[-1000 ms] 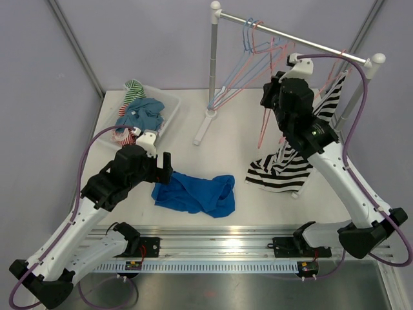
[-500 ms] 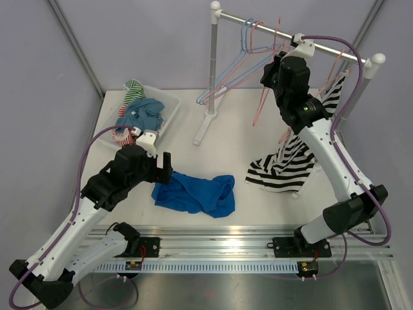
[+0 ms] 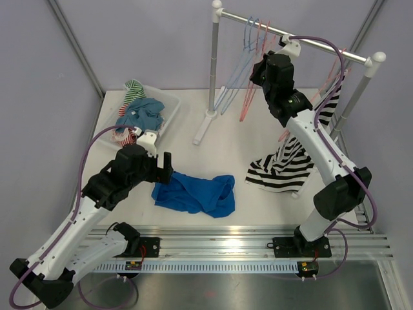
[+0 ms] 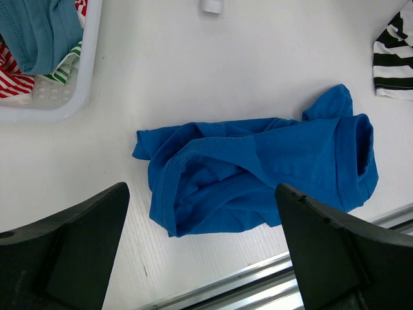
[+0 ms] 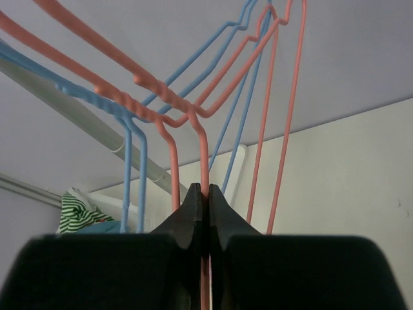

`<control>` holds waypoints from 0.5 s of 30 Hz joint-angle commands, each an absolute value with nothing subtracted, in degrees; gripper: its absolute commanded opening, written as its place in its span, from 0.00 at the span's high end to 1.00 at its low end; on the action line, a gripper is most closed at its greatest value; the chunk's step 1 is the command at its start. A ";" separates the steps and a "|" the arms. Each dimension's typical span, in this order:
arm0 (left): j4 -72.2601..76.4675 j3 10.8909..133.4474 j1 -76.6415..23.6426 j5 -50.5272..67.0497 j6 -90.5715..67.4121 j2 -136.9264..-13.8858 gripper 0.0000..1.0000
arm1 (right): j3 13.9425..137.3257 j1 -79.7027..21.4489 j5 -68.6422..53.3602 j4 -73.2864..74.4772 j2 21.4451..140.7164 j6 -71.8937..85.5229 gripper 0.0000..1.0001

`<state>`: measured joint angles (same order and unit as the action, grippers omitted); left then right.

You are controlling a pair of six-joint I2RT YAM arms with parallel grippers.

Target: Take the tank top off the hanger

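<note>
Start from the table (image 3: 232,139) and take the rack (image 3: 213,64) at its back as your landmark. The striped tank top (image 3: 281,168) is below the right end of the rack's rail. Its lower part is pooled on the table and its upper part rises towards the right post. Your right arm covers that stretch, so you cannot tell whether a hanger holds it up there. In front of the rack, towards your left arm, a blue garment (image 4: 258,168) lies crumpled flat. A basket (image 4: 92,51) of other clothes sits to the left of the rack's foot. Your left gripper (image 4: 201,194) hovers over the blue garment with its jaws spread fully wide and nothing in them. Your right gripper (image 5: 205,194) is up at the middle of the rail, pinched tight on the wire of a pink hanger (image 5: 205,161). That hanger carries no cloth anywhere in view, and it sits among blue hangers (image 5: 64,89) and more pink ones. You appear to be at the step of parking a bare hanger on the rail (a guess from the grip and the height alone). Next you need to check that the hook sits over the rail, then part the jaws and back out without snagging the neighbouring wires. After that, look at the right post to confirm the striped top is free.
</note>
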<state>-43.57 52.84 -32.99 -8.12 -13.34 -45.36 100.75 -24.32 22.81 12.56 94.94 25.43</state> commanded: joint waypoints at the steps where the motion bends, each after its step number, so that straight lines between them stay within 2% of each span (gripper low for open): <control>1: -40.96 52.65 -32.87 -8.26 -13.45 -46.14 0.01 | 101.17 -24.61 22.06 9.32 94.13 27.07 0.97; 2: -41.04 52.73 -32.87 -8.26 -13.45 -46.32 0.01 | 100.73 -24.61 21.80 9.32 93.43 27.07 0.92; 3: -41.04 52.73 -32.87 -8.35 -13.53 -46.58 0.01 | 100.20 -24.52 21.80 9.14 92.73 26.72 0.81; 5: -41.31 53.00 -32.87 -8.70 -13.80 -46.76 0.01 | 97.39 -24.61 21.88 7.92 89.84 26.37 0.68; 9: -41.84 54.49 -32.87 -8.53 -16.07 -47.02 0.01 | 93.61 -24.61 21.45 7.38 84.30 25.32 0.54; 10: -42.36 54.84 -32.87 -8.61 -16.95 -47.63 0.01 | 92.12 -24.61 21.27 7.21 81.85 25.14 0.45; 13: -43.94 56.69 -33.57 -10.63 -20.82 -49.74 0.01 | 90.18 -24.61 20.04 7.99 76.93 24.00 0.33; 15: -43.77 56.87 -35.23 -11.95 -23.45 -50.80 0.01 | 89.56 -24.61 16.80 9.05 74.28 22.86 0.20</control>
<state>-44.49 54.28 -33.54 -9.23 -18.48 -49.41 89.69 -24.36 20.08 10.87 80.66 25.02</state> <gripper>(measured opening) 0.988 0.751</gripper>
